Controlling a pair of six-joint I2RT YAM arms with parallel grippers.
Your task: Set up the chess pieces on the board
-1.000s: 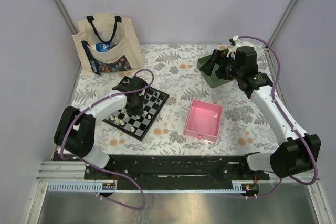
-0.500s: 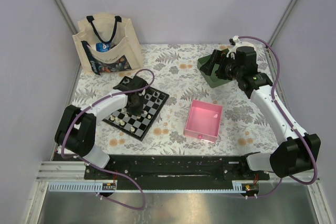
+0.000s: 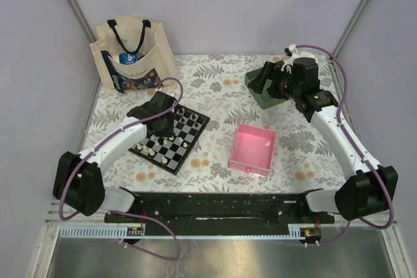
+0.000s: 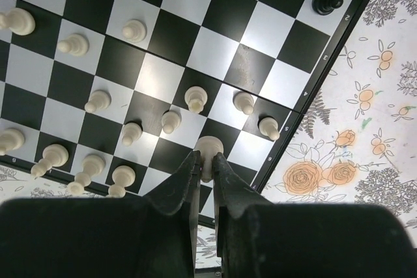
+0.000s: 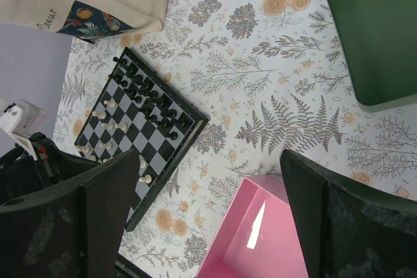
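The board (image 3: 195, 145) lies left of centre on the floral cloth; it also shows in the right wrist view (image 5: 153, 136). Cream-white chess pieces (image 4: 133, 29) stand in rows on its near side and black ones (image 4: 326, 3) on its far side. My left gripper (image 4: 205, 161) is shut on one cream-white piece (image 4: 210, 146) over a square near the board's middle; I cannot tell whether it touches the board. In the top view the left gripper (image 3: 163, 122) hangs over the board's middle. My right gripper (image 5: 208, 161) is wide open and empty, high over the green tray (image 3: 258, 97).
A pink tray (image 3: 253, 150) sits right of the board, also in the right wrist view (image 5: 260, 239). The green tray (image 5: 378, 30) is at the back right. A cream tote bag (image 3: 133, 56) stands at the back left.
My left arm has swung its elbow out to the left and the gripper has shifted slightly toward the board's far-left side. The right arm has not moved.
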